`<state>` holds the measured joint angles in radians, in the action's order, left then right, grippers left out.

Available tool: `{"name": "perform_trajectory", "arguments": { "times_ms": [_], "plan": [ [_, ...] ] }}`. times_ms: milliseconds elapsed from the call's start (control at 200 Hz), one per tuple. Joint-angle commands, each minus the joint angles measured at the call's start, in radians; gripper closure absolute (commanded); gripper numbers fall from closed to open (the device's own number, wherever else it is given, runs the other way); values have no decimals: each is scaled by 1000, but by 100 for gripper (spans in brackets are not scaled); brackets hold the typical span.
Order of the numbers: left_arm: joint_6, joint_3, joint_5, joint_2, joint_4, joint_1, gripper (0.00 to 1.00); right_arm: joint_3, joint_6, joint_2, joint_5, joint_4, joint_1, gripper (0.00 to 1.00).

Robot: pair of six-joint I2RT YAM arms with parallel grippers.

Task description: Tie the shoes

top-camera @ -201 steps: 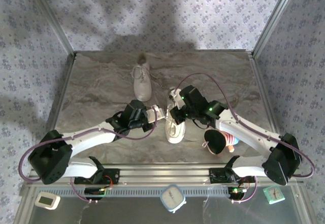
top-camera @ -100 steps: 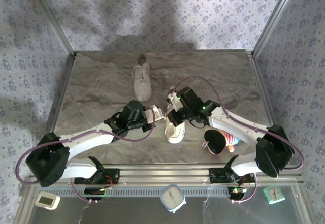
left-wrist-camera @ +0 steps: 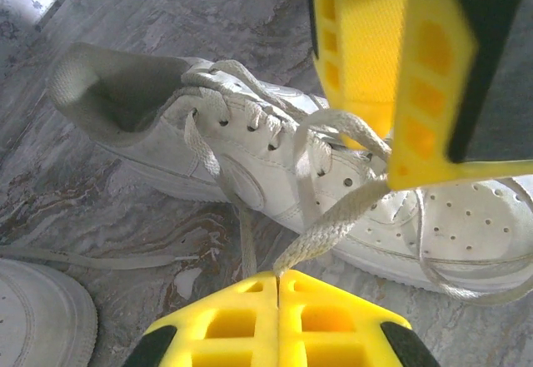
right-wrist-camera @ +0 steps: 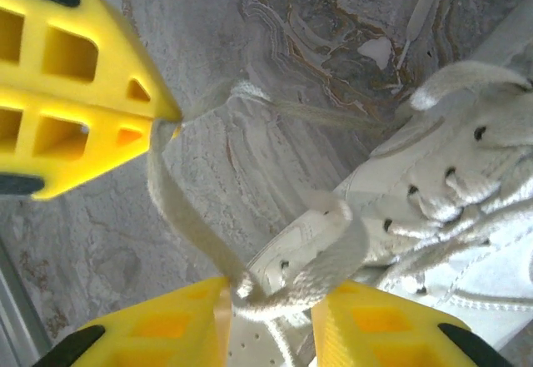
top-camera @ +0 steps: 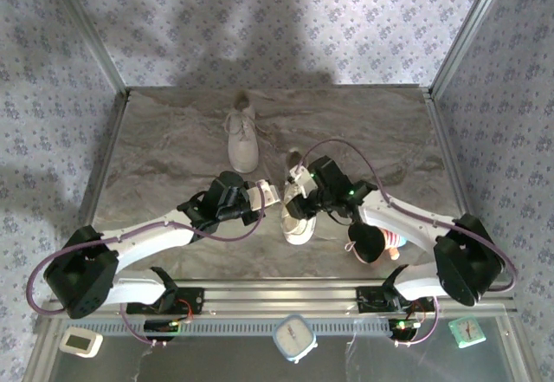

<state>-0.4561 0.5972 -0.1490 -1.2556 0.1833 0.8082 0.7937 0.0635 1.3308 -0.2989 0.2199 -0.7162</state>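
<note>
My left end effector (left-wrist-camera: 277, 280) pinches the flat woven lace (left-wrist-camera: 333, 225) of a perforated white sneaker (left-wrist-camera: 250, 159). The right end effector (right-wrist-camera: 271, 300) stands parted, with a lace loop between its fingers.

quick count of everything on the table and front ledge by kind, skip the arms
white sneakers: 2
plush toy: 1
small clocks or timers: 3
total: 6

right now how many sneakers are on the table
2. The near sneaker lies at the front middle, its lace pinched in the left claw. The far sneaker lies farther back and a little left, untouched.
</note>
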Motion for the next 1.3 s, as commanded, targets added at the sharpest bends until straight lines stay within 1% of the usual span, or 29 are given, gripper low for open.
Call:
{"name": "perform_trajectory", "arguments": {
  "times_ms": [0, 160, 290, 580, 715, 825, 1129, 1224, 1294],
  "plan": [
    [-8, 9, -34, 25, 19, 6, 100, -34, -61, -59, -53, -100, 8, 59],
    [-3, 17, -42, 22, 17, 7, 100, -57, -95, -71, -38, -160, 8, 48],
    [4, 24, -47, 21, 13, 7, 100, -52, -111, -59, -22, -175, 1, 47],
    [10, 31, -48, 25, 6, 6, 100, -33, -142, 2, 165, -138, -70, 46],
    [12, 32, -46, 24, 10, 7, 100, -46, -140, -3, 219, -154, -102, 44],
    [17, 35, -47, 24, 10, 7, 100, -51, -122, -21, 230, -161, -104, 44],
    [26, 44, -62, 24, 13, 6, 100, -27, -124, 40, 256, -150, -124, 50],
    [32, 42, -63, 22, 19, 7, 100, -27, -122, 44, 262, -153, -124, 56],
    [35, 44, -68, 20, 21, 7, 100, -27, -119, 44, 262, -158, -123, 63]
  ]
}}
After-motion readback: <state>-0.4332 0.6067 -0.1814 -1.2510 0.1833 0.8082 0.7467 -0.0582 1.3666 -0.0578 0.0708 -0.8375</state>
